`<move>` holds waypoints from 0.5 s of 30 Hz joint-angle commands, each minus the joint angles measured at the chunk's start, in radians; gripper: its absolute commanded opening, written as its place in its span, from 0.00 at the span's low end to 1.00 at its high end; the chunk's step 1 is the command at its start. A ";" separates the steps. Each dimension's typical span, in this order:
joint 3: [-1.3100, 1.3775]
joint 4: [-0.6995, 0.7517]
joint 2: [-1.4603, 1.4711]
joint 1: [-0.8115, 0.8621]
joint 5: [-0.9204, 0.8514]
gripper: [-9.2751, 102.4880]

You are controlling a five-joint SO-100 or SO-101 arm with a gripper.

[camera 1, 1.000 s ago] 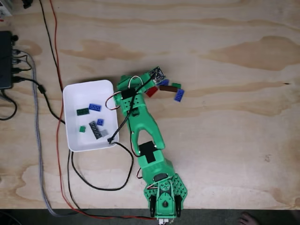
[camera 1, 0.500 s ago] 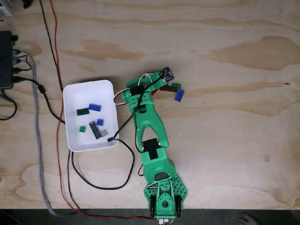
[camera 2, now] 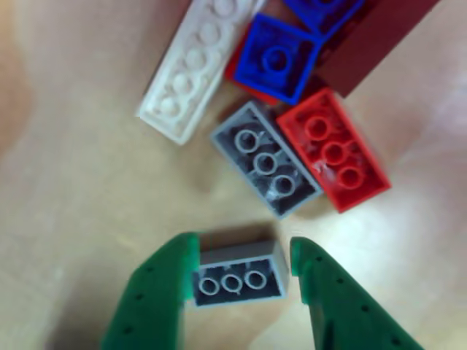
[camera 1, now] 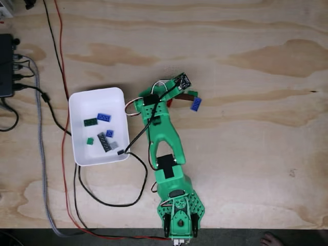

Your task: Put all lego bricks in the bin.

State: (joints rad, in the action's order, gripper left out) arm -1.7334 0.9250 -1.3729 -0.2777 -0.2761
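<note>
- A bare plywood table point(camera 1: 246, 148) carries everything; cables trail down its left side in the fixed view.
- Nearest in the close view, the gripper point(camera 2: 244, 273) straddles a small grey brick point(camera 2: 237, 275) lying underside up. The left finger point(camera 2: 164, 284) touches its end, the right one stands just off the other end, so the jaws are nearly closed but not yet clamped on it.
- The brick looks light, stiff and smooth. Squeezing its two short ends squarely should hold it, while a skewed pinch could let it slip out.
- Just beyond lie another grey brick point(camera 2: 266, 160) and a red brick point(camera 2: 333, 152), close enough to be nudged on the lift.
- Farther off sit a white plate point(camera 2: 197, 69) and a blue brick point(camera 2: 281, 58).
- In the fixed view, the white bin point(camera 1: 82, 133) lies left of the green arm point(camera 1: 164, 138), already holding several pieces.
- A blue brick point(camera 1: 196, 104) lies right of the arm.
</note>
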 commanded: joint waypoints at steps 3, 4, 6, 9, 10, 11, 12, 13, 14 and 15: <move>0.071 0.025 -0.040 -0.009 -0.135 0.30; 0.080 0.028 -0.023 -0.014 -0.161 0.30; 0.084 0.028 0.002 -0.028 -0.202 0.33; 0.094 0.026 0.037 -0.043 -0.258 0.34; 0.101 0.026 0.051 -0.048 -0.275 0.33; 0.110 0.028 0.064 -0.052 -0.287 0.33; 0.118 0.031 0.080 -0.057 -0.304 0.33; 0.127 0.032 0.095 -0.063 -0.313 0.33; 0.133 0.032 0.106 -0.064 -0.324 0.33; 0.141 0.029 0.112 -0.067 -0.331 0.31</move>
State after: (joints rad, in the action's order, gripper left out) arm -1.6552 0.9495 -1.2686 -0.3313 -0.5691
